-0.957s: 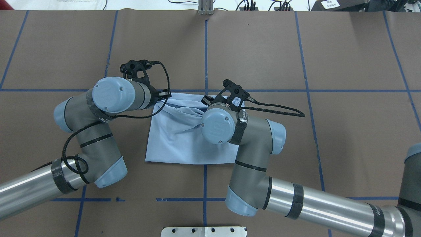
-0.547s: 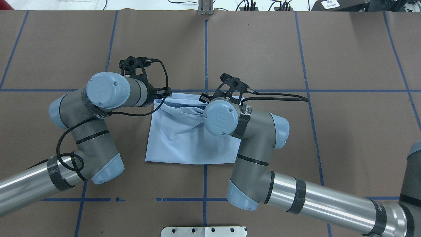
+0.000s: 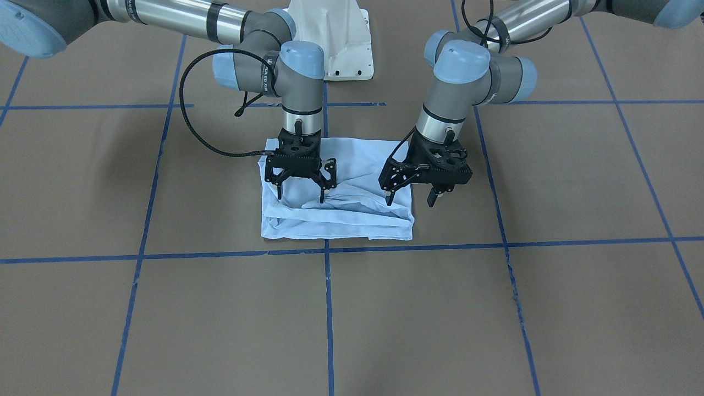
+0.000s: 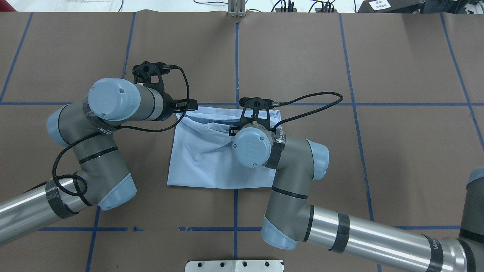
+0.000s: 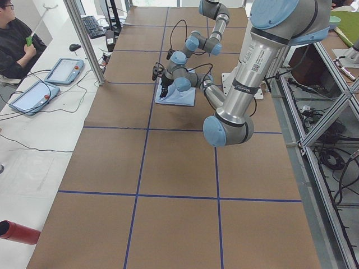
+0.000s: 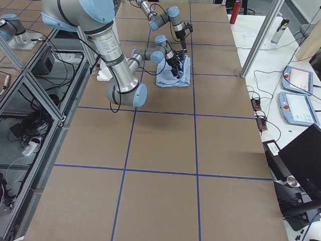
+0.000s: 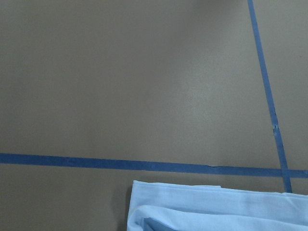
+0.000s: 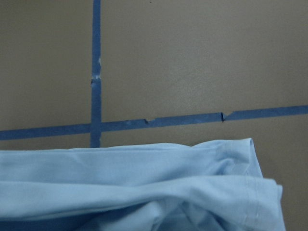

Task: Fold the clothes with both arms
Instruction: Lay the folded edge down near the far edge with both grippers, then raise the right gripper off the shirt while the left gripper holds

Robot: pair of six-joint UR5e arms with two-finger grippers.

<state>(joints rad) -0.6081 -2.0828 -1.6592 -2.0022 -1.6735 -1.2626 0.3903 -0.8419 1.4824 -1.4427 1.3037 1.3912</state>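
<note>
The light blue T-shirt (image 3: 341, 217) lies folded into a rumpled rectangle on the brown table, also seen from above (image 4: 204, 158). My left gripper (image 3: 410, 201) hangs open just over the shirt's edge on the robot's left side, nothing between its fingers. My right gripper (image 3: 301, 196) stands open over the opposite part of the shirt, fingertips close to the wrinkled cloth. In the overhead view both wrists partly cover their grippers. The left wrist view shows only the shirt's folded corner (image 7: 216, 207); the right wrist view shows its creased edge (image 8: 144, 187). No print or label shows.
Blue tape lines (image 3: 328, 308) divide the brown table cover into squares. The white pedestal base (image 3: 335, 38) stands behind the shirt. A person (image 5: 14, 39) sits at a side desk with tablets. A red cylinder (image 5: 17, 231) lies by the table's near-left corner.
The left arm's wrist and elbow have drawn leftward and a little away from the shirt. The right wrist has turned and shifted slightly back. The shirt lies as before.
</note>
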